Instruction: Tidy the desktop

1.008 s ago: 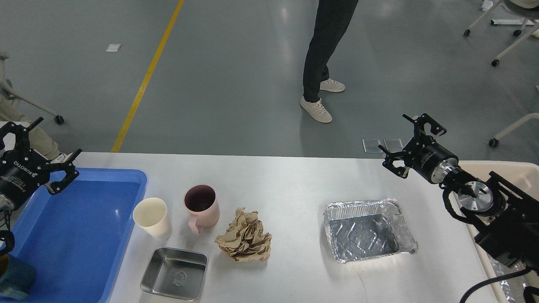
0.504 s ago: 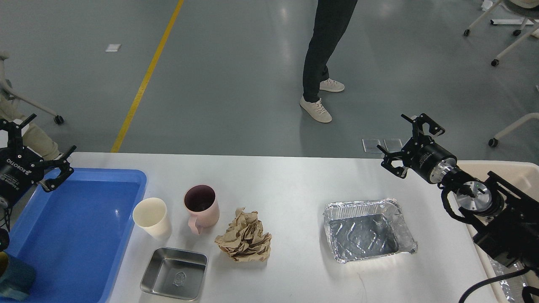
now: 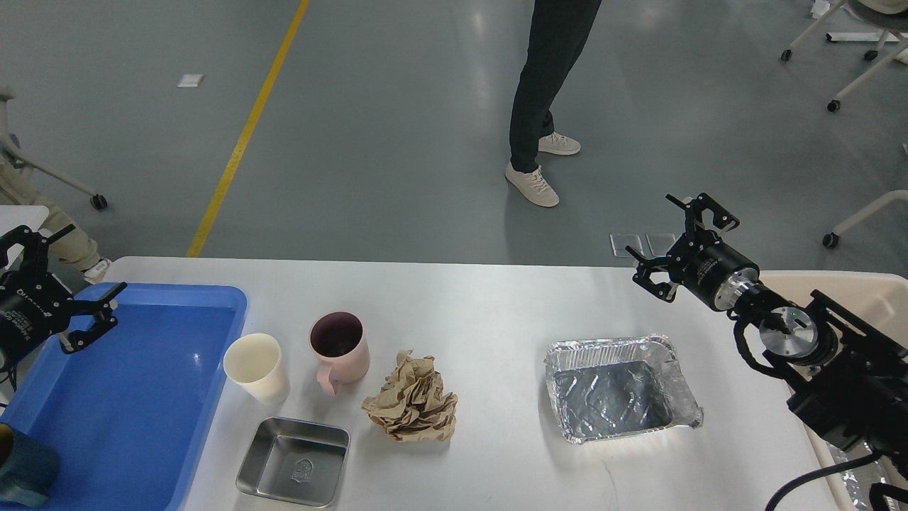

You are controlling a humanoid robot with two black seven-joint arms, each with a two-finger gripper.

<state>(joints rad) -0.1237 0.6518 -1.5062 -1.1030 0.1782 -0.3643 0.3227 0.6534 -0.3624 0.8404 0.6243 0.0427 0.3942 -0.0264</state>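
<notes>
The white desktop (image 3: 489, 305) carries a cream paper cup (image 3: 256, 365), a pink mug (image 3: 341, 349), a crumpled brown paper ball (image 3: 413, 402), a small steel tray (image 3: 294, 462) and an empty foil tray (image 3: 616, 387). My left gripper (image 3: 86, 264) is open and empty, above the far left corner of the blue plastic tray (image 3: 135, 404). My right gripper (image 3: 649, 224) is open and empty, above the desktop's far right edge, beyond the foil tray.
A beige bin (image 3: 855, 289) stands at the right end of the desktop, under my right arm. A teal object (image 3: 25, 474) lies in the blue tray's near left corner. A person's legs (image 3: 543, 106) stand beyond the table. Wheeled chairs stand on the floor.
My left gripper has dropped lower and drawn back to the left over the blue tray's corner. My right gripper has shifted slightly left. The items on the desktop have not moved.
</notes>
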